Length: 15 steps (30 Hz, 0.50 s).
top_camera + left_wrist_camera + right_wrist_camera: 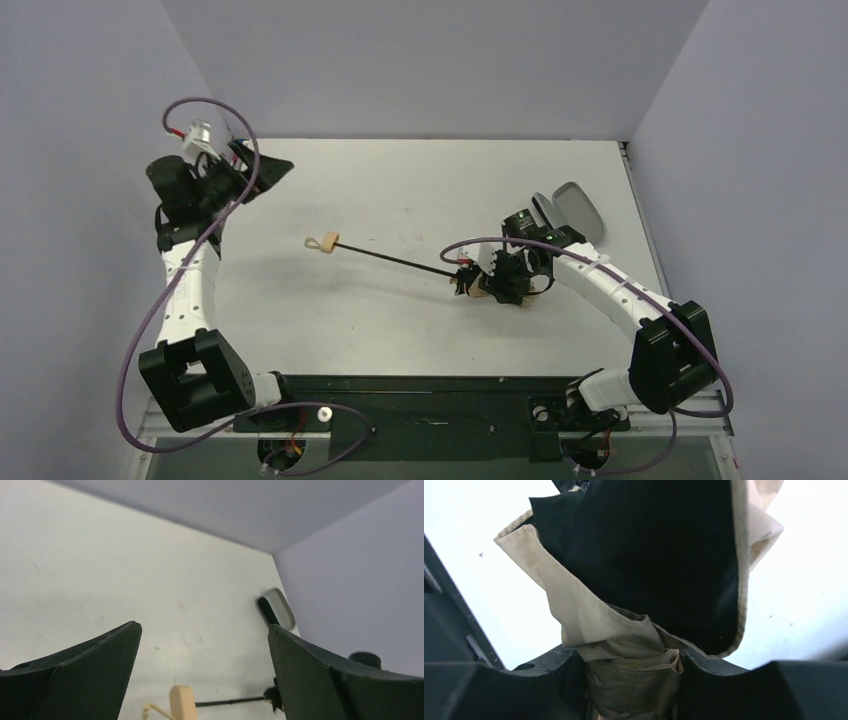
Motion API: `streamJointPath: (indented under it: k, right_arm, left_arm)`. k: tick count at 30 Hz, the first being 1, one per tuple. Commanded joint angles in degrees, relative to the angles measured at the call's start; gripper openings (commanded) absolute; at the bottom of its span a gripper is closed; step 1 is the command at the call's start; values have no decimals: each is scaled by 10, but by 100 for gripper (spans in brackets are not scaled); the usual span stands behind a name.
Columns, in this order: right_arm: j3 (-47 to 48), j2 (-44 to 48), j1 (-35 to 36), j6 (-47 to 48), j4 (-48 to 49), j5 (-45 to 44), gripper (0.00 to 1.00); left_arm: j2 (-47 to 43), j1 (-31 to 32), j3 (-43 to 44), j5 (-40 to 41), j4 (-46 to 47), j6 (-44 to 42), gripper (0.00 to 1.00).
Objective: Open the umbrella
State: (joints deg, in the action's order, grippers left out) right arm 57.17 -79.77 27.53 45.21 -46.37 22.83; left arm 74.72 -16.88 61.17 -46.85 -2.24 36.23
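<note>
The umbrella lies on the white table with its thin black shaft (395,258) stretched out to the left. Its small tan handle (322,243) with a looped cord is at the left end. The folded tan canopy (634,675), black underneath, is at the right end. My right gripper (492,283) is shut on the bundled canopy, which fills the right wrist view. My left gripper (272,170) is open and empty, raised at the far left, well apart from the handle. The handle (182,703) and shaft (230,701) show low in the left wrist view, between the spread fingers (90,665).
A grey oval object (580,210) with a dark strip lies at the far right of the table, just behind my right arm. It also shows in the left wrist view (278,608). Grey walls close the table on three sides.
</note>
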Motion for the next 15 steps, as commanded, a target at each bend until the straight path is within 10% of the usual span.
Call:
streamJointPath:
  k: [1, 6, 15]
  right_arm:
    - [18, -1, -23, -21, -42, 21, 0]
    - [60, -18, -35, -76, -42, 80, 0]
    - [157, -55, -43, -282, 28, 197, 0]
  left_arm:
    - [7, -75, 84, -2, 148, -1, 97]
    - [-4, -95, 92, -19, 212, 7, 97]
    - [-101, 50, -49, 24, 161, -80, 97]
